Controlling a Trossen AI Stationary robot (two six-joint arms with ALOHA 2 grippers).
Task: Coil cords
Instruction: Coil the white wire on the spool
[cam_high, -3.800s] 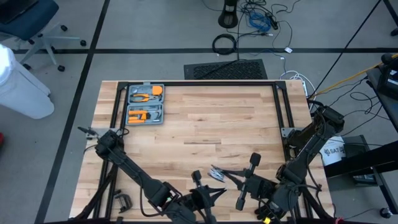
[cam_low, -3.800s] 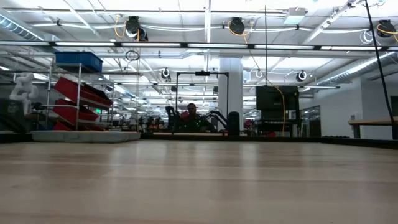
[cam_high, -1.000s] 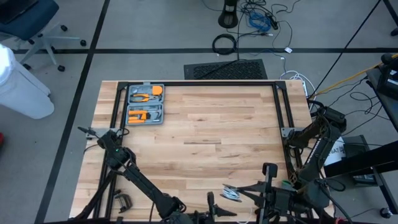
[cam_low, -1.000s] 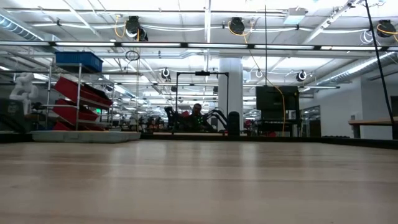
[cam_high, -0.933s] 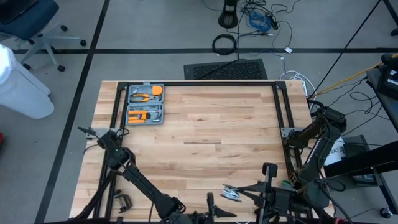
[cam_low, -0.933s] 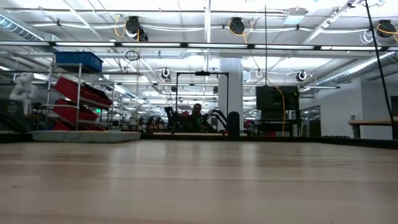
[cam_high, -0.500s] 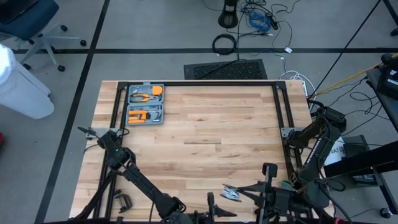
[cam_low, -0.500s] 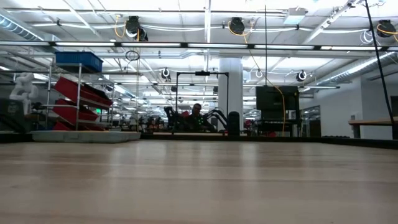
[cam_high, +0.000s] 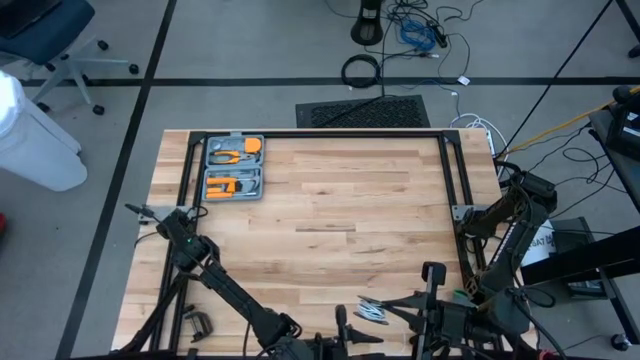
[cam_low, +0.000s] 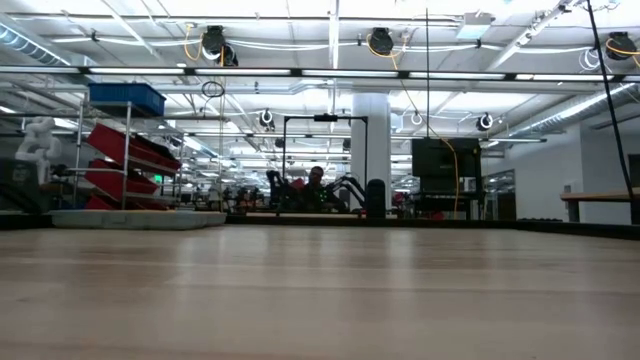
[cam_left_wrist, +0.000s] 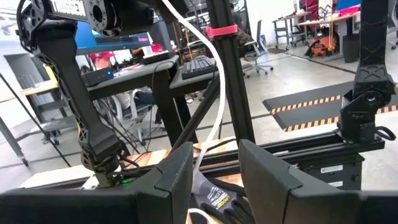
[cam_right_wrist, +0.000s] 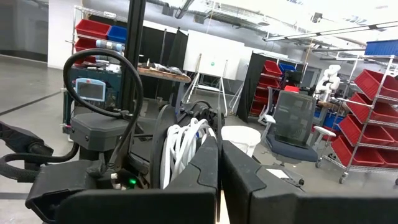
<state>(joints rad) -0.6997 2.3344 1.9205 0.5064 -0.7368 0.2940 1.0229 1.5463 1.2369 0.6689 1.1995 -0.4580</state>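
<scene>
I see a grey tool case (cam_high: 234, 168) lying open at the table's (cam_high: 330, 215) far left corner, with a black mat (cam_high: 363, 111) on the floor beyond.

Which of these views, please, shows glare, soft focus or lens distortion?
Low view: the near wooden tabletop is soft, ceiling lights glare. Left wrist view: black frame posts look straight, so no clear wide-angle distortion. High view: evenly lit, grey tool case crisp.

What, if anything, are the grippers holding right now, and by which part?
The right gripper pinches the white cord at its coil's edge; a strand passes between the left gripper's open fingers.
</scene>
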